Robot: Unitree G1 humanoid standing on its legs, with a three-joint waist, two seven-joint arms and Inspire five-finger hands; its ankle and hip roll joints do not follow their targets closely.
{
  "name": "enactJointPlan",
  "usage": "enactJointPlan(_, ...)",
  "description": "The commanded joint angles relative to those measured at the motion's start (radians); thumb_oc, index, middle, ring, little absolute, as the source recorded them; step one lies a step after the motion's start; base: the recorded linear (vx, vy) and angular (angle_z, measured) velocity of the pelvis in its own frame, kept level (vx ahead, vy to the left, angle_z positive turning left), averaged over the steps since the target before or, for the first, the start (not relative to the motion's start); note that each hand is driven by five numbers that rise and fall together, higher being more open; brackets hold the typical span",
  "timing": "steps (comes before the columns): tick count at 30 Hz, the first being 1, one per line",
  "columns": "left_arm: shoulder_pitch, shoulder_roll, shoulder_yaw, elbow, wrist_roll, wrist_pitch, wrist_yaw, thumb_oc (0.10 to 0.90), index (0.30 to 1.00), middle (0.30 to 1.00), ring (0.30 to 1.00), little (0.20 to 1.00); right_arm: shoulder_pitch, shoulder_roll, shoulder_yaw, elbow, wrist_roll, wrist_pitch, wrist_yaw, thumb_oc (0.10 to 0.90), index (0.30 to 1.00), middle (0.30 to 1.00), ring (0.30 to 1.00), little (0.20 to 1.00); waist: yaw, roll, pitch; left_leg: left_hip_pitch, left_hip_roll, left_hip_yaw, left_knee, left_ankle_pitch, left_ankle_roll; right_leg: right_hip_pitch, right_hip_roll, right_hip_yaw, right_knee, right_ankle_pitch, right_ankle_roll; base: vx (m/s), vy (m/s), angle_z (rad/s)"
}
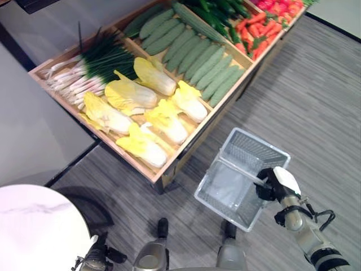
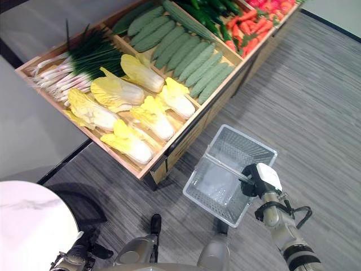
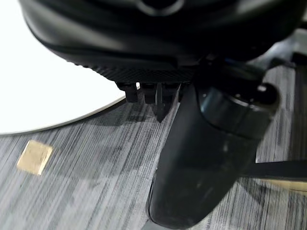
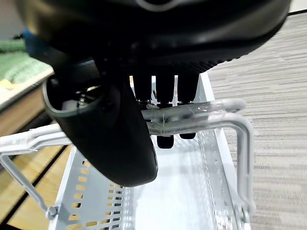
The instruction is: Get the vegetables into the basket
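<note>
Vegetables fill the long wooden display crate [image 1: 163,179] ahead of the robot: pale yellow napa cabbages [image 1: 148,110] nearest, spring onions [image 1: 90,68] beside them on the robot's left, ridged green gourds [image 1: 197,53] behind, and carrots [image 1: 256,31] further along. None is in the basket [image 1: 240,176] yet; its white mesh floor looks bare.

That basket hangs from the right hand [image 1: 276,183], off the floor, just beside the crate's near corner. In the right wrist view the fingers [image 4: 163,86] curl under the two wire handles [image 4: 201,112] with the thumb closing over the top, so the hold looks firm. The left hand [image 3: 192,158] is low by the round white table [image 1: 34,226], well apart from the crate. Its fingers look straight and relaxed, and it holds nothing.

To my eye the job has barely begun: the carrying is sorted, the picking is not. The free left hand has to rise and reach across to the cabbages, the closest produce. I would keep the basket level and steady, close under the crate's edge, so each drop is short. A cabbage is bulky and leafy at one end, so a grasp round the firm white base seems safer than pinching the leaves. A swinging basket is the main risk.
</note>
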Motion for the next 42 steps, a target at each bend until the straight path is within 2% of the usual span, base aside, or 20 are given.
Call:
enactJointPlan(1, 0.003, 0.016, 0.006, 0.017, -0.018, -0.020, 0.017, 0.900, 1.000, 1.000, 1.000, 1.000, -0.113, -0.086, -0.144, -0.057, 0.050, -0.037, -0.094, 0.400, 0.300, 0.300, 0.300, 0.300, 0.023, -0.010, -0.076, 0.059, 0.195, 0.021, 0.021, -0.071, -0.111, -0.083, 0.034, -0.075, 0.143, -0.036, 0.070, 0.20, -0.415, 0.73)
enactJointPlan(4, 0.026, 0.009, 0.028, 0.021, -0.036, -0.019, 0.018, 0.900, 1.000, 1.000, 1.000, 1.000, -0.113, -0.109, -0.124, -0.063, 0.053, -0.054, -0.088, 0.400, 0.300, 0.300, 0.300, 0.300, 0.030, 0.001, -0.085, 0.030, 0.250, -0.019, 0.033, -0.025, -0.126, -0.070, 0.108, -0.111, 0.153, -0.104, 0.032, 0.14, -0.426, -0.06)
enactJointPlan(6, 0.025, -0.001, 0.033, 0.020, -0.049, -0.017, 0.021, 0.900, 1.000, 1.000, 1.000, 1.000, -0.122, -0.130, -0.112, -0.048, 0.053, -0.058, -0.091, 0.400, 0.300, 0.300, 0.300, 0.300, 0.036, 0.012, -0.077, 0.008, 0.273, -0.031, 0.035, 0.062, -0.143, -0.068, 0.137, -0.143, 0.160, -0.116, 0.014, 0.07, -0.397, 0.32)
enactJointPlan(7, 0.019, -0.009, 0.022, 0.009, -0.055, -0.021, 0.026, 0.900, 1.000, 1.000, 1.000, 1.000, -0.118, -0.152, -0.115, -0.043, 0.059, -0.062, -0.097, 0.400, 0.300, 0.300, 0.300, 0.300, 0.030, 0.025, -0.070, -0.015, 0.299, -0.006, 0.010, 0.146, -0.153, -0.056, 0.148, -0.185, 0.147, -0.128, -0.002, 0.04, -0.318, 0.51)
enactJointPlan(8, 0.019, -0.009, 0.022, 0.009, -0.055, -0.021, 0.026, 0.900, 1.000, 1.000, 1.000, 1.000, -0.118, -0.152, -0.115, -0.043, 0.059, -0.063, -0.097, 0.400, 0.300, 0.300, 0.300, 0.300, 0.029, 0.026, -0.070, -0.015, 0.299, -0.008, 0.007, 0.148, -0.154, -0.055, 0.149, -0.187, 0.146, -0.128, -0.002, 0.00, -0.330, 0.69)
enactJointPlan(9, 0.006, -0.017, 0.011, -0.003, -0.056, -0.018, 0.030, 0.900, 1.000, 1.000, 1.000, 1.000, -0.109, -0.167, -0.129, -0.046, 0.063, -0.060, -0.107, 0.400, 0.300, 0.300, 0.300, 0.300, 0.013, 0.029, -0.063, -0.039, 0.301, 0.087, 0.011, 0.174, -0.147, -0.045, 0.146, -0.221, 0.133, -0.130, -0.012, -0.01, -0.204, 0.62)
enactJointPlan(11, -0.002, -0.023, 0.011, -0.016, -0.060, -0.014, 0.033, 0.900, 1.000, 1.000, 1.000, 1.000, -0.091, -0.171, -0.142, -0.039, 0.064, -0.054, -0.115, 0.400, 0.300, 0.300, 0.300, 0.300, -0.005, 0.036, -0.067, -0.039, 0.294, 0.213, 0.030, 0.151, -0.137, -0.032, 0.146, -0.264, 0.122, -0.137, -0.022, 0.00, -0.290, 0.92)
enactJointPlan(12, -0.007, -0.034, 0.010, -0.027, -0.056, -0.010, 0.034, 0.900, 1.000, 1.000, 1.000, 1.000, -0.066, -0.171, -0.163, -0.040, 0.064, -0.047, -0.117, 0.400, 0.300, 0.300, 0.300, 0.300, -0.011, 0.040, -0.065, -0.038, 0.242, 0.273, 0.091, 0.078, -0.119, -0.012, 0.146, -0.296, 0.104, -0.141, -0.031, -0.01, -0.263, 0.97)
enactJointPlan(14, -0.008, -0.045, 0.012, -0.023, -0.050, -0.008, 0.035, 0.900, 1.000, 1.000, 1.000, 1.000, -0.049, -0.163, -0.181, -0.038, 0.066, -0.044, -0.118, 0.400, 0.300, 0.300, 0.300, 0.300, -0.013, 0.037, -0.070, -0.047, 0.181, 0.279, 0.122, 0.023, -0.102, -0.002, 0.142, -0.317, 0.089, -0.135, -0.034, 0.00, -0.148, 0.61)
enactJointPlan(15, -0.008, -0.045, 0.012, -0.023, -0.050, -0.008, 0.035, 0.900, 1.000, 1.000, 1.000, 1.000, -0.048, -0.163, -0.181, -0.038, 0.066, -0.043, -0.118, 0.400, 0.300, 0.300, 0.300, 0.300, -0.014, 0.037, -0.073, -0.052, 0.179, 0.277, 0.121, 0.026, -0.101, -0.006, 0.141, -0.318, 0.088, -0.132, -0.034, 0.02, -0.083, 0.60)
enactJointPlan(16, -0.005, -0.056, 0.009, -0.024, -0.044, -0.007, 0.033, 0.900, 1.000, 1.000, 1.000, 1.000, -0.038, -0.144, -0.197, -0.021, 0.086, -0.044, -0.119, 0.400, 0.300, 0.300, 0.300, 0.300, -0.012, 0.037, -0.074, -0.052, 0.125, 0.284, 0.128, -0.013, -0.083, 0.011, 0.144, -0.332, 0.077, -0.133, -0.036, 0.02, -0.061, 0.51)
enactJointPlan(19, 0.004, -0.062, 0.000, -0.032, -0.044, -0.007, 0.027, 0.900, 1.000, 1.000, 1.000, 1.000, -0.041, -0.131, -0.199, 0.018, 0.103, -0.048, -0.126, 0.400, 0.300, 0.300, 0.300, 0.300, -0.006, 0.043, -0.079, -0.064, 0.079, 0.272, 0.101, -0.013, -0.067, 0.013, 0.150, -0.352, 0.077, -0.133, -0.036, 0.03, -0.024, 0.22)
enactJointPlan(25, 0.018, -0.064, 0.002, -0.005, -0.035, -0.007, 0.024, 0.900, 1.000, 1.000, 1.000, 1.000, -0.066, -0.116, -0.170, 0.077, 0.101, -0.047, -0.121, 0.400, 0.300, 0.300, 0.300, 0.300, 0.000, 0.027, -0.076, -0.034, 0.079, 0.247, 0.060, -0.011, -0.057, 0.023, 0.140, -0.350, 0.098, -0.131, -0.028, 0.06, 0.076, 0.08)
enactJointPlan(32, 0.028, -0.067, 0.007, -0.001, -0.052, -0.011, 0.027, 0.900, 1.000, 1.000, 1.000, 1.000, -0.097, -0.067, -0.143, 0.199, 0.118, -0.033, -0.119, 0.400, 0.300, 0.300, 0.300, 0.300, 0.017, 0.010, -0.083, 0.031, 0.048, 0.246, -0.016, -0.028, -0.019, 0.010, 0.096, -0.327, 0.181, -0.105, 0.018, 0.07, 0.161, -0.02)
enactJointPlan(33, 0.032, -0.066, 0.010, 0.001, -0.054, -0.011, 0.027, 0.900, 1.000, 1.000, 1.000, 1.000, -0.101, -0.063, -0.137, 0.227, 0.118, -0.030, -0.115, 0.400, 0.300, 0.300, 0.300, 0.300, 0.017, 0.008, -0.080, 0.043, 0.044, 0.243, -0.022, -0.032, -0.013, 0.000, 0.088, -0.317, 0.221, -0.087, 0.028, 0.04, 0.127, -0.01)
enactJointPlan(34, 0.033, -0.061, 0.011, 0.002, -0.057, -0.011, 0.026, 0.900, 1.000, 1.000, 1.000, 1.000, -0.108, -0.056, -0.133, 0.249, 0.124, -0.028, -0.112, 0.400, 0.300, 0.300, 0.300, 0.300, 0.015, 0.010, -0.074, 0.050, 0.040, 0.233, -0.027, -0.029, -0.003, -0.040, 0.085, -0.285, 0.327, -0.047, 0.050, 0.04, 0.149, 0.02)
enactJointPlan(36, 0.027, -0.054, -0.004, 0.005, -0.057, -0.013, 0.027, 0.900, 1.000, 1.000, 1.000, 1.000, -0.128, -0.055, -0.129, 0.314, 0.144, -0.028, -0.118, 0.400, 0.300, 0.300, 0.300, 0.300, 0.005, 0.020, -0.062, 0.056, 0.044, 0.201, -0.036, -0.025, -0.002, -0.086, 0.109, -0.212, 0.382, -0.029, 0.060, 0.05, 0.065, 0.00)
enactJointPlan(39, 0.020, -0.047, -0.007, 0.015, -0.060, -0.015, 0.029, 0.900, 1.000, 1.000, 1.000, 1.000, -0.149, -0.045, -0.120, 0.389, 0.168, -0.030, -0.116, 0.400, 0.300, 0.300, 0.300, 0.300, 0.006, 0.022, -0.063, 0.060, 0.050, 0.188, -0.038, -0.028, -0.011, -0.093, 0.099, -0.206, 0.320, -0.030, 0.051, 0.07, -0.044, 0.30)
enactJointPlan(41, 0.003, -0.036, 0.015, 0.045, -0.081, -0.015, 0.038, 0.900, 1.000, 1.000, 1.000, 1.000, -0.168, -0.029, -0.117, 0.484, 0.198, -0.026, -0.115, 0.400, 0.300, 0.300, 0.300, 0.300, 0.010, 0.018, -0.071, 0.062, 0.075, 0.163, -0.038, -0.034, -0.040, -0.089, 0.047, -0.198, 0.176, -0.013, 0.045, 0.14, -0.183, 0.33)
enactJointPlan(42, 0.002, -0.036, 0.015, 0.045, -0.081, -0.015, 0.038, 0.900, 1.000, 1.000, 1.000, 1.000, -0.169, -0.029, -0.116, 0.485, 0.198, -0.027, -0.115, 0.400, 0.300, 0.300, 0.300, 0.300, 0.009, 0.019, -0.070, 0.063, 0.076, 0.162, -0.038, -0.035, -0.040, -0.086, 0.048, -0.199, 0.174, -0.012, 0.045, 0.18, -0.218, 0.07)
